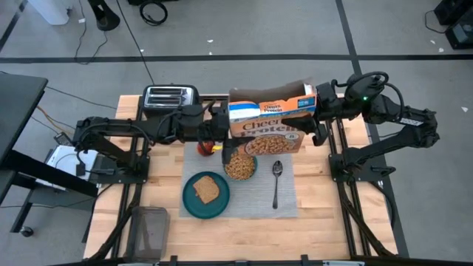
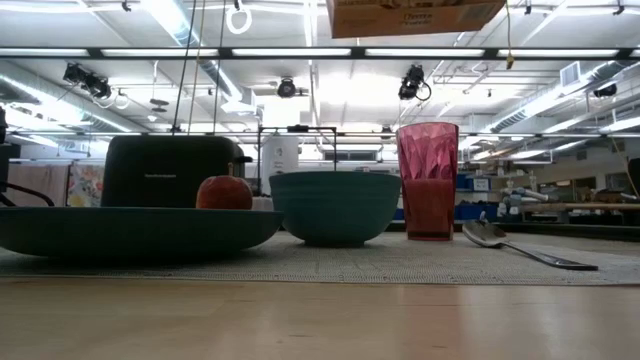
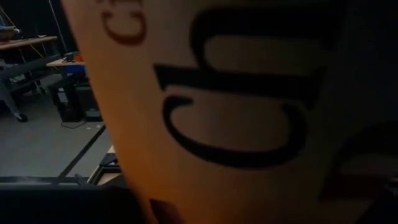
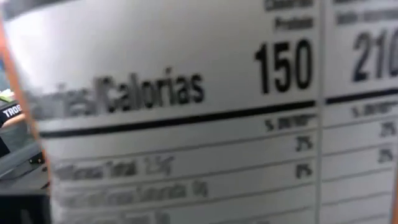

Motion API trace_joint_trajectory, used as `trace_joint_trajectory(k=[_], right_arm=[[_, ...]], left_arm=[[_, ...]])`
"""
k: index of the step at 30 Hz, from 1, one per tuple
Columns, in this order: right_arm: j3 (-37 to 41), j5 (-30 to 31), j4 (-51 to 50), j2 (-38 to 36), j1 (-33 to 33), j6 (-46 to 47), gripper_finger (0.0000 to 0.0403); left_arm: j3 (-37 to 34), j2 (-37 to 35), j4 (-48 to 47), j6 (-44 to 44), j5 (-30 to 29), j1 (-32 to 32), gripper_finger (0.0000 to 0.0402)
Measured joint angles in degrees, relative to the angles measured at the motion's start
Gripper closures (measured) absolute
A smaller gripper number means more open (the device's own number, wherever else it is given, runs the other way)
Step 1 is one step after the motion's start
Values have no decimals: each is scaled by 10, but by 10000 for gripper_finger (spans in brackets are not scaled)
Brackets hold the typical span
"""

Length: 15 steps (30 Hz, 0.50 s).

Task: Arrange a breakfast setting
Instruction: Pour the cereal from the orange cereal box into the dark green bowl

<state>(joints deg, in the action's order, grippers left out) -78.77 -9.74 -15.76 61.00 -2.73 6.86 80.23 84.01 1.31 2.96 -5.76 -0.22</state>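
The orange-yellow Cheerios box (image 1: 267,124) hangs upright high above the table, top open; its underside shows in the low view (image 2: 415,15). My right gripper (image 1: 323,114) is shut on its right end. My left gripper (image 1: 219,127) is at its left end. Below, the grey placemat (image 1: 288,203) carries the teal plate (image 1: 191,203) with the toast slice (image 1: 206,190), the teal bowl (image 1: 240,167) full of cereal and the metal spoon (image 1: 276,181). The red apple (image 2: 224,192) and the pink cup (image 2: 428,180) stand behind them. In the high view the box hides the cup. My right gripper holds the Cheerios box at its right narrow side, the nutrition panel (image 4: 186,124), coming level from the table's right. One finger (image 1: 321,137) lies on the near front face at the right edge; the box hides the other. The box is upright, lifted clear above bowl and cup.
The black toaster (image 1: 171,96) stands at the far left of the table. A dark container (image 1: 150,229) lies at the near left edge. Bare wood lies along the near edge and right of the placemat.
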Motion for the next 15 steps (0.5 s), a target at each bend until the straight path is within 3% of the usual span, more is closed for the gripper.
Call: trace_joint_trajectory(k=[8,15], right_arm=[[1,25,-5,-4,-1,3,222],[3,74,-45,-34,-1,-17,222]], left_arm=[[0,-1,13,-34,-12,13,143],[2,-54,-20,-38,-34,15,92]])
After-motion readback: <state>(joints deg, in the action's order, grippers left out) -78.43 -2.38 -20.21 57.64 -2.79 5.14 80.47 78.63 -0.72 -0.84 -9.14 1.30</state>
